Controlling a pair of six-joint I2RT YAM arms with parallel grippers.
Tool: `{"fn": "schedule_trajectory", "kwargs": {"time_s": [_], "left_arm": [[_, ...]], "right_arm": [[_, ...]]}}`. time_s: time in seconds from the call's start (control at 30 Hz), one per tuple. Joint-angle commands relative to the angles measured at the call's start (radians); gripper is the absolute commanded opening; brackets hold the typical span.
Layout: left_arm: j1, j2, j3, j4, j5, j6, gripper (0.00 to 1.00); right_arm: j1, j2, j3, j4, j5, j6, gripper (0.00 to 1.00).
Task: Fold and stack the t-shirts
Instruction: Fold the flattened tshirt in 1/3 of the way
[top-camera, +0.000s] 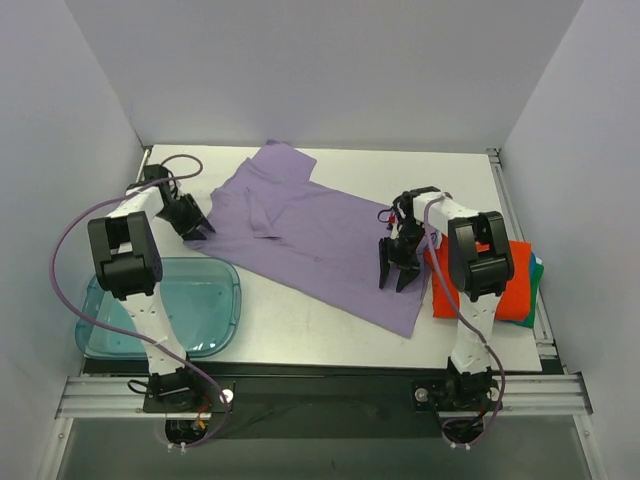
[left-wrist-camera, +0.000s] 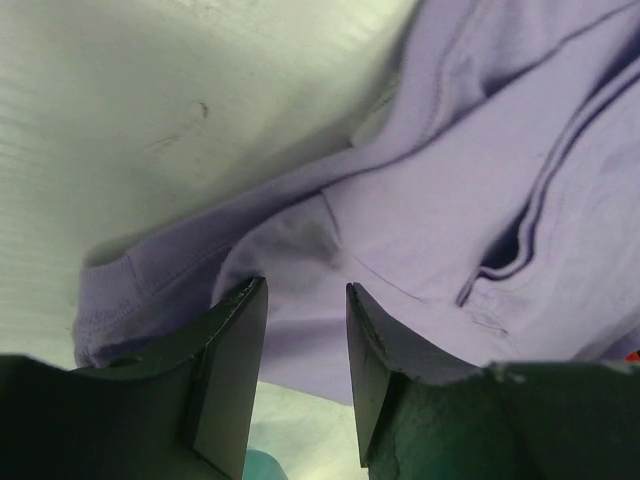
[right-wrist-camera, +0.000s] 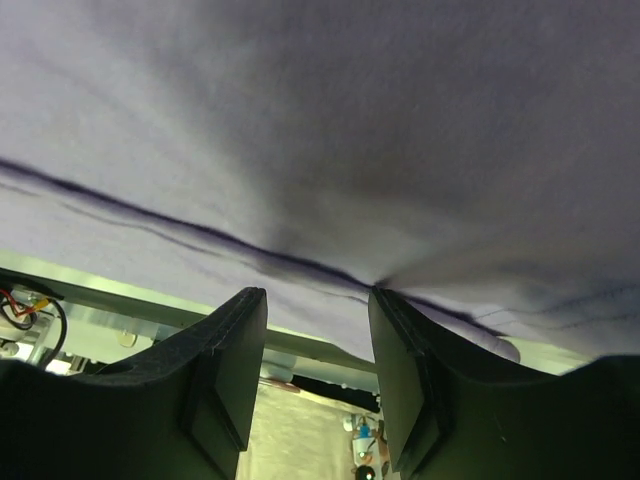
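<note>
**Peering Around the Purple Cloth**

Found the lavender-purple t-shirt (top-camera: 320, 235) spread flat and slanted across the middle of the table (top-camera: 300, 335), with one sleeve toward the far edge and a hem corner toward the near edge. Saw the orange-red t-shirt (top-camera: 515, 290) folded at the table's right edge, its middle blocked by the right arm's upper link. Caught the green-teal t-shirt (top-camera: 537, 268) only as a thin strip beneath the orange one (shape and fold impossible to judge).

Noted the left gripper (top-camera: 197, 232) at the purple shirt's left sleeve, fingers parted and pinching nothing, with cloth lying just past the tips in the wrist view. Noted the right gripper (top-camera: 396, 285) over the shirt's right side, near the orange stack, also partly open. Met blurred purple cloth across most of the right wrist view, with a dark seam line running to the fingertips. Saw the table edge, rail and red wiring below it. Could not tell from that view whether the tips touched the cloth.

Spotted the translucent blue tray (top-camera: 215, 305) at the near left, partly covered by the left arm, near the shirt's lower edge but apart from it.
</note>
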Motion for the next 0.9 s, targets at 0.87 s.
{"fn": "schedule_trajectory", "kwargs": {"time_s": [0.87], "left_arm": [[0.179,0.108,0.113,-0.099,-0.330,0.174,0.47]], "right_arm": [[0.183,0.062,-0.018,-0.109,-0.056,-0.135,0.46]]}}
